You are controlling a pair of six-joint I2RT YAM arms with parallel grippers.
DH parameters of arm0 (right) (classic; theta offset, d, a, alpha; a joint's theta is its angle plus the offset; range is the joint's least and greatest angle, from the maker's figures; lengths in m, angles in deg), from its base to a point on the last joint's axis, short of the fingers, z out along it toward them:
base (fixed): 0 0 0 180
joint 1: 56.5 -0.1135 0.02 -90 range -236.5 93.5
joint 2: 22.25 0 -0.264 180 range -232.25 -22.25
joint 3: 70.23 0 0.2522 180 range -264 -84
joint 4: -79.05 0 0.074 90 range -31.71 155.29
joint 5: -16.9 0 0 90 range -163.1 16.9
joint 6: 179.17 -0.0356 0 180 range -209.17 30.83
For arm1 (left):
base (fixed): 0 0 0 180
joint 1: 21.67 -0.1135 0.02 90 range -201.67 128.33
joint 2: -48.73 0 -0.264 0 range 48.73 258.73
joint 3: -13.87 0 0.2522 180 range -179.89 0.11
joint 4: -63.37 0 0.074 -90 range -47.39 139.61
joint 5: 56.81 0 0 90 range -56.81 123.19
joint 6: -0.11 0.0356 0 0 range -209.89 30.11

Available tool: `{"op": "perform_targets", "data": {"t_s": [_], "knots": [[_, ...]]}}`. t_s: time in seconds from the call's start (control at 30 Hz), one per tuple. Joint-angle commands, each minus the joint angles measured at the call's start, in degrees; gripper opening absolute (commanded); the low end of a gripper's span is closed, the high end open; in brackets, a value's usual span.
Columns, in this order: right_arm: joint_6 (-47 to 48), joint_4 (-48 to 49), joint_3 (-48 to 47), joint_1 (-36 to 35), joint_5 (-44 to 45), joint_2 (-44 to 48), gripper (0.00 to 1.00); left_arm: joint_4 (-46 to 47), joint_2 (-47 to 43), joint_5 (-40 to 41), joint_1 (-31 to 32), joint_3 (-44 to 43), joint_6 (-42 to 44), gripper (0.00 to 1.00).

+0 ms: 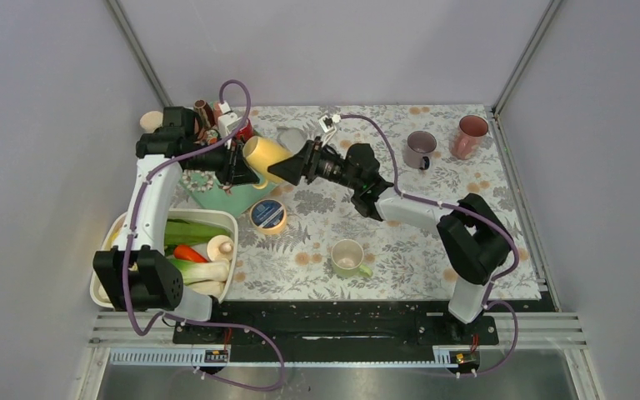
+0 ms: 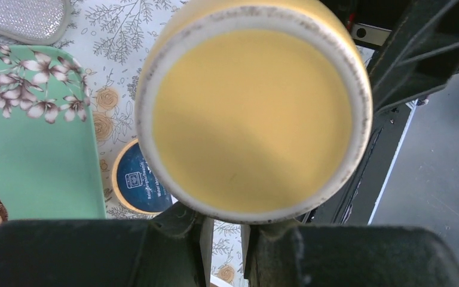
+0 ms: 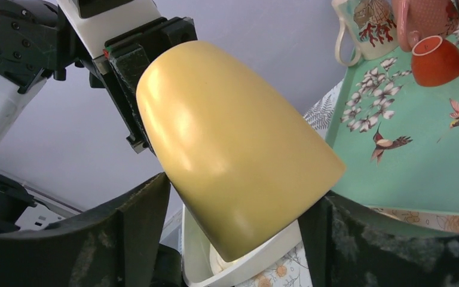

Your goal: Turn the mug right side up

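The yellow mug [image 1: 265, 158] hangs in the air over the back left of the table, lying on its side between both arms. In the left wrist view its base [image 2: 251, 119] faces the camera. My left gripper [image 1: 235, 162] is at the mug's base end; its fingers [image 2: 191, 239] stand close together under the base, with their tips and the handle hidden. In the right wrist view the mug's body [image 3: 233, 143] fills the middle. My right gripper [image 1: 287, 164] straddles the wider rim end, and both its fingers [image 3: 143, 221] are closing in on the mug's sides.
A green floral tray [image 1: 217, 196] with several cups lies under the mug. A blue-lidded tin [image 1: 267, 214] sits beside it. A white basin [image 1: 229, 218] of vegetables is front left. A green mug [image 1: 348, 257] stands in the front middle; a purple mug [image 1: 421, 148] and a pink cup [image 1: 469, 136] are back right.
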Motion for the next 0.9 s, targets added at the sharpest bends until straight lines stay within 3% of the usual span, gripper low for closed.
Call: {"op": "perform_targets", "data": {"t_s": [0.0, 0.1, 0.13, 0.17, 0.3, 0.4, 0.53, 0.7, 0.87], "knots": [[-1.0, 10.5, -0.6, 0.5, -1.9, 4.3, 0.67, -1.0, -1.9, -5.7, 2.3, 1.4, 2.9, 0.0], [-3.6, 14.0, 0.3, 1.0, -2.7, 4.6, 0.1, -1.0, -1.0, -5.6, 3.6, 1.8, 3.4, 0.0], [-3.3, 14.3, 1.2, 1.7, -2.2, 5.2, 0.0, -1.0, -0.6, -4.9, 3.6, 1.9, 3.6, 0.0], [-2.6, 13.3, 2.1, 2.3, -1.7, 6.0, 0.0, -1.1, -0.2, -3.8, 3.5, 2.0, 3.7, 0.02], [4.3, 0.7, 4.2, 5.2, -1.6, 9.8, 0.0, -1.1, 1.3, 2.4, 1.5, 3.0, 5.2, 0.64], [17.7, -18.7, 1.6, 5.9, 3.5, 12.9, 0.0, 0.7, 2.8, 7.1, -2.5, 1.6, 3.0, 0.95], [33.3, -42.3, -6.2, 5.8, 13.1, 11.6, 0.0, 3.9, 3.5, 11.4, -7.7, -0.2, 1.8, 0.99], [47.2, -80.2, -28.1, 5.9, 21.1, -1.3, 0.0, 12.2, 4.9, 33.4, -8.4, 0.4, -0.5, 0.99], [49.5, -97.0, -43.1, 5.6, 20.7, -12.2, 0.0, 16.5, 9.2, 45.6, -9.8, -0.6, -0.4, 0.99]]}}
